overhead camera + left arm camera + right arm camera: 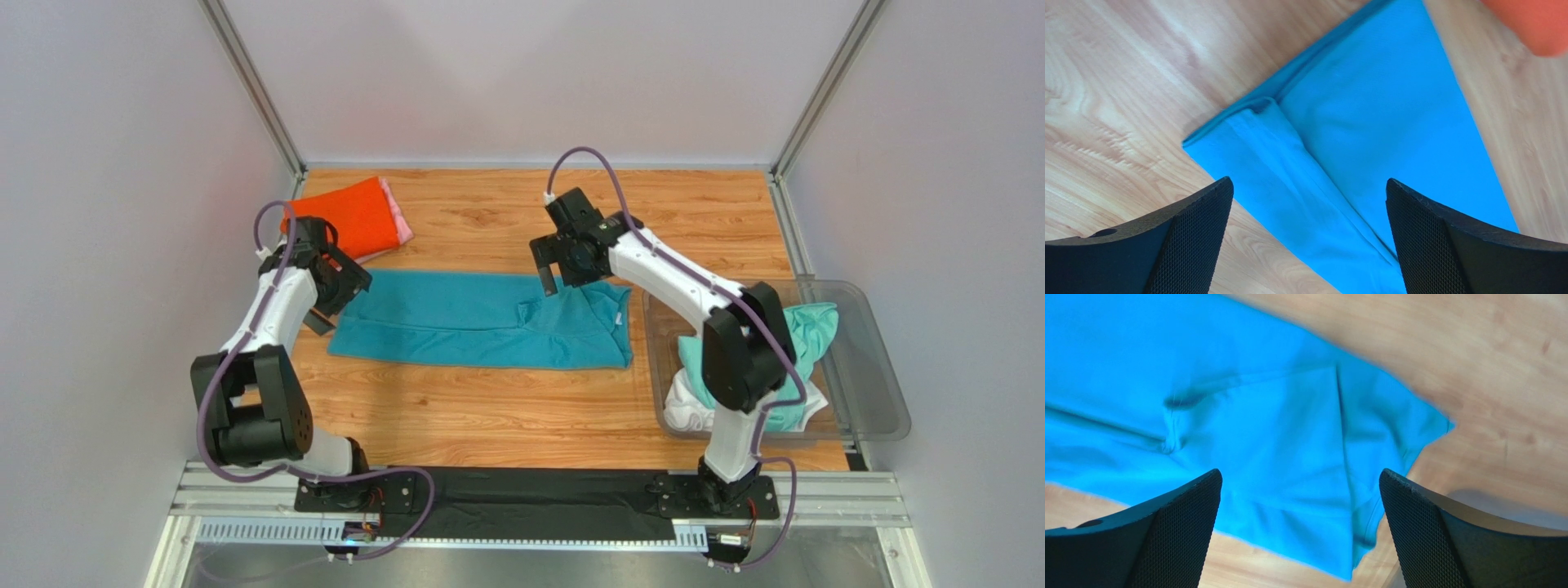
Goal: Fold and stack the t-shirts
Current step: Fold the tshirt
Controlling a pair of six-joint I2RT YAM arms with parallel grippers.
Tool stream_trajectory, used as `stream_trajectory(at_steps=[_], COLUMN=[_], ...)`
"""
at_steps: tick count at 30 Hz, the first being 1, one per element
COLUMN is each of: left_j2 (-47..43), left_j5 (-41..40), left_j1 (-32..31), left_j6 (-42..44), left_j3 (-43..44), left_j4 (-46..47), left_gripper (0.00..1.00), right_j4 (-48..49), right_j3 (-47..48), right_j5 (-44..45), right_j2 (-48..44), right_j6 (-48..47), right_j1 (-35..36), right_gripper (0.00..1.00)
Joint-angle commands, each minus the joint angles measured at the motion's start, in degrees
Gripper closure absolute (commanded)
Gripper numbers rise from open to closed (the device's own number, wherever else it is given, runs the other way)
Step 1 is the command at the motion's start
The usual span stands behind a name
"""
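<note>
A wooden table [491, 417] fills the middle of the frame. A teal t-shirt [478, 321] lies flat across its centre, folded into a long band. At upper left sits a folded orange-red t-shirt [350, 214], with pink cloth [399, 223] showing along its right side. A clear plastic bin [877, 392] rests at the right edge.

A wooden desk [491, 404] sits between plain white walls [111, 184]. A clear plastic bin [873, 368] rests at its right side, and a metal rail [552, 521] runs along the near edge.
</note>
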Motion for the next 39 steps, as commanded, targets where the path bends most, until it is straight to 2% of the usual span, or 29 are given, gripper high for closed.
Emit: stream_trajectory(at_steps=[1,5,6,8,13,18,27,33,39], left_j2=[-3.2,-0.5,0.4,3.6,9.8,11.6,5.3,-0.9,-10.7], left_j5=[2.4,6.5,6.8,7.7,10.8,10.8,10.7,10.7,12.7], left_j1=[-2.6,-6.6,-7.1,-7.8,-7.9,-8.3,-12.7,-19.0,-26.0], left_j6=[2.2,5.0,5.7,6.9,7.8,8.2,4.3,0.0,-6.4], left_j3=[0.8,1.7,2.4,3.2,4.7,1.1,-10.1,-16.5,-25.4], left_j4=[1.1,4.4,4.8,5.7,5.8,5.8,6.9,5.9,6.0], left_gripper=[0.0,0.0,0.0,0.0,0.0,0.0,0.0,0.0,0.0], right_j4=[4.8,12.4,17.3,20.9,21.6,21.3,20.4,14.6,9.9], right_j3=[-10.1,-25.0,-27.6,-32.4,-31.7,-28.8,-20.7,-8.4,3.7], right_j5=[-0.9,-10.3,-12.8,-16.9,-16.7,-18.4,-23.1,-23.6,-24.0], right_j2=[-11.8,-19.5,-21.3,-22.0,-17.5,-10.9,-0.2,9.0,15.2], right_j6=[7.1,18.3,21.2,22.7,22.7,21.4,13.3,7.6,3.2], right_j1=[2.0,2.6,2.7,2.7,1.4,-2.1,-9.3,-12.5,-13.3], right_gripper=[0.0,0.0,0.0,0.0,0.0,0.0,0.0,0.0,0.0])
